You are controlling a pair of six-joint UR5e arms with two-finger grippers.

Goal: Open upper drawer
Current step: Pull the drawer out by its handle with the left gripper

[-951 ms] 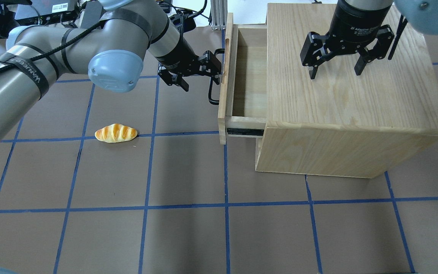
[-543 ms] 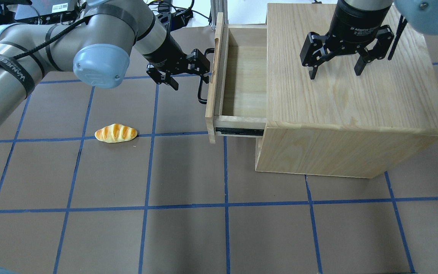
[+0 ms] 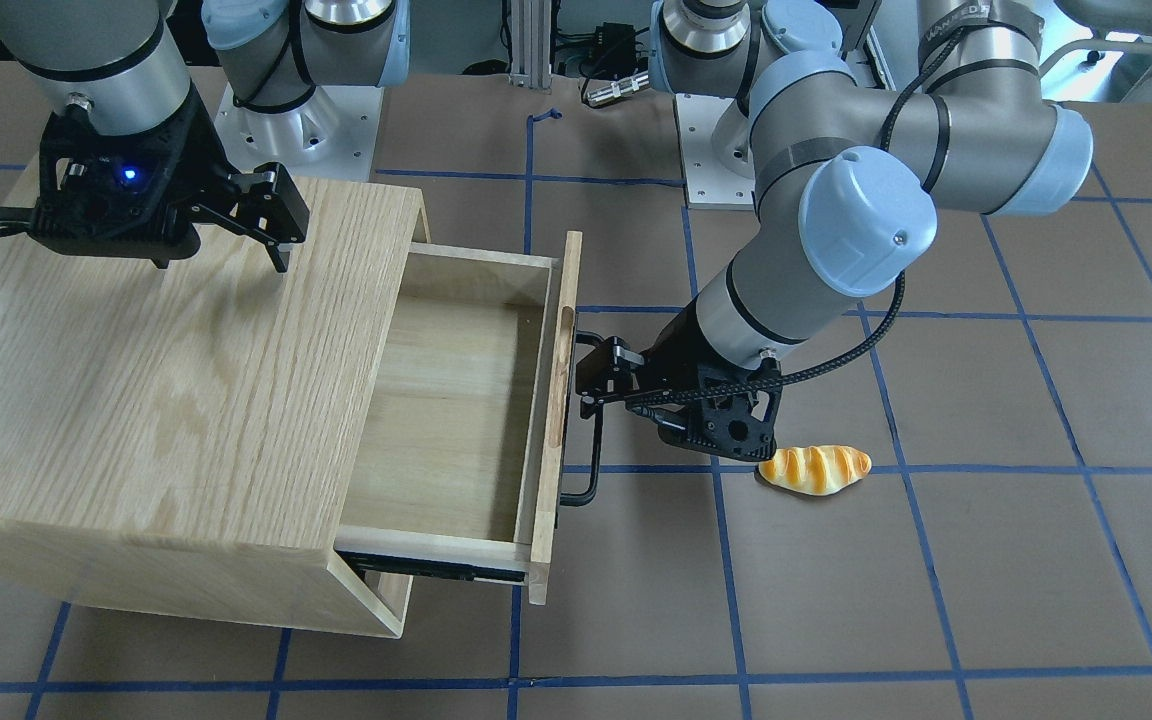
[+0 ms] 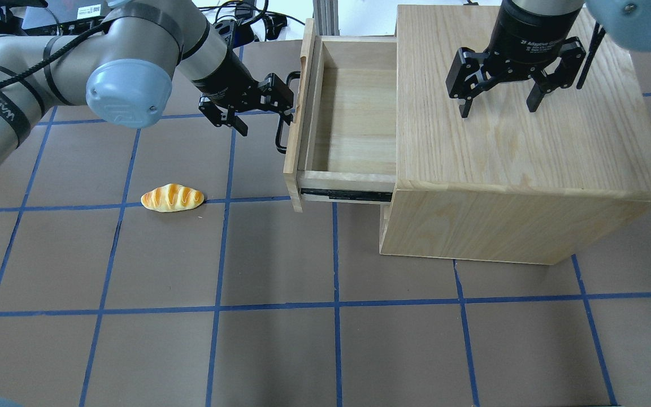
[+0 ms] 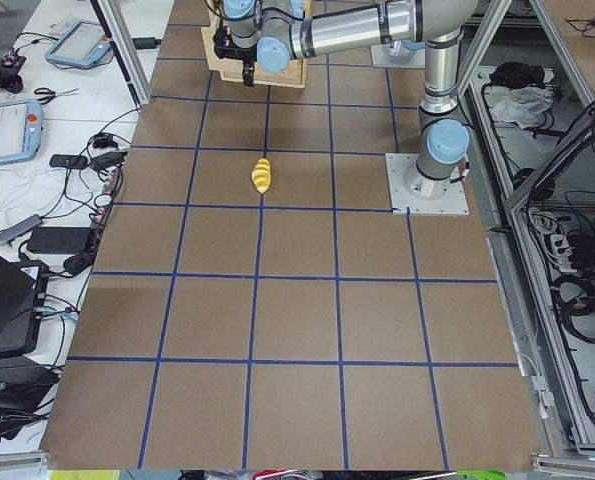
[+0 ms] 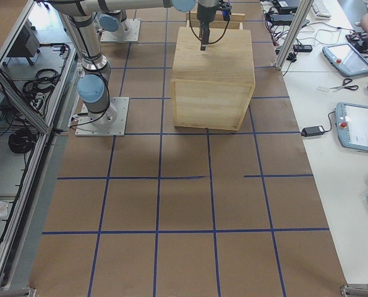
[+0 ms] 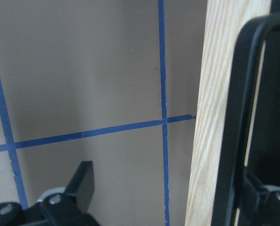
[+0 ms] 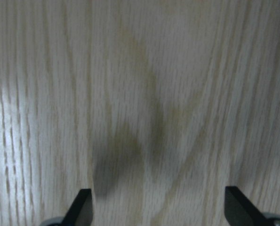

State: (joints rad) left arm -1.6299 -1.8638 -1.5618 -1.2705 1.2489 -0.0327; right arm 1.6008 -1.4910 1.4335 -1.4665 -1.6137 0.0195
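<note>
- Pull-out step: upper drawer [image 4: 354,113], at your bench's [image 4: 246,254] 12 o'clock, is standing largely open.
- Left hand [image 4: 267,123] is gaping wide, one finger hooking handle [image 4: 278,135]; pulling toward 9 o'clock probably finishes.

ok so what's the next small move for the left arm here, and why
Probably a short pull straight away from the cabinet. The left gripper is open with a finger seemingly hooked behind the handle, and the upper drawer is well out with its slide rail exposed, so little travel seems left.
</note>
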